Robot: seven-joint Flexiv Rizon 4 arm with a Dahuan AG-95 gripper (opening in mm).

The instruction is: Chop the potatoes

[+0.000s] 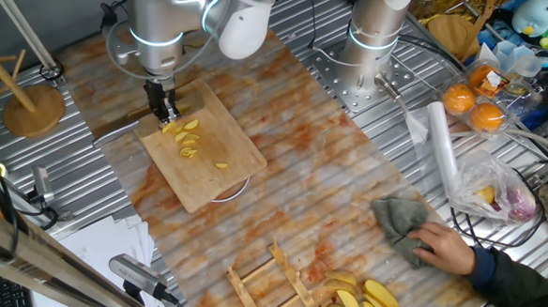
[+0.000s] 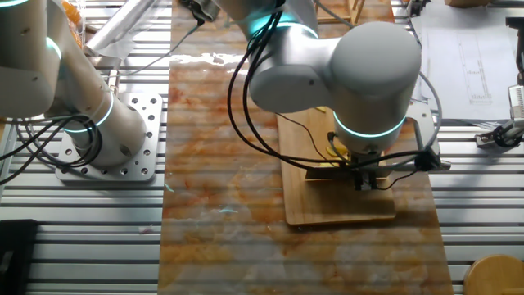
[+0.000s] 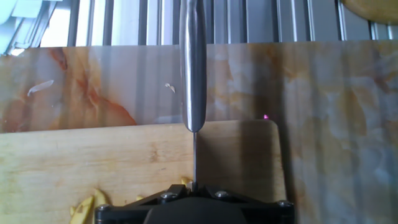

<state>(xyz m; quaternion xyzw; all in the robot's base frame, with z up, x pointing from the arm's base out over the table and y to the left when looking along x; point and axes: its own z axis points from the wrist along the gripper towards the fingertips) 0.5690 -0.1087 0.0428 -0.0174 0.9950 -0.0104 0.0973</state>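
Thin yellow potato slices lie on the bamboo cutting board, with one more slice nearer its middle. My gripper stands upright over the board's far end, right at the slices. It is shut on a knife. In the hand view the blade runs edge-on from the gripper to the handle, which reaches past the board's edge. Slices show at the lower left there. In the other fixed view the arm hides most of the potato; the gripper is low over the board.
A wooden stand is at the far left. A person's hand holds a grey cloth at the front right. A pile of pale wedges and a wooden rack sit in front. Oranges and bags lie at the right.
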